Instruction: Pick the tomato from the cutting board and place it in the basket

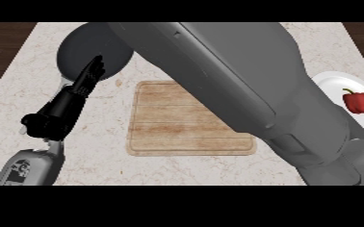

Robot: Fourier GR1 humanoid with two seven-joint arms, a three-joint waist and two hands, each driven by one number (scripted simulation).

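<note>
Fingers (91, 72) of the left hand (71, 96) are straight, open; one cutting board (177, 120), one plate (326, 81), one pepper (353, 101).

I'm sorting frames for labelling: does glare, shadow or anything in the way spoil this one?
Head view: even light, no glare or hard shadows on the counter; the right forearm crosses the middle, hiding the cutting board's upper right corner and part of the dark round vessel, so whatever lies beneath it is unseen; the plate is cut by the right edge.
</note>
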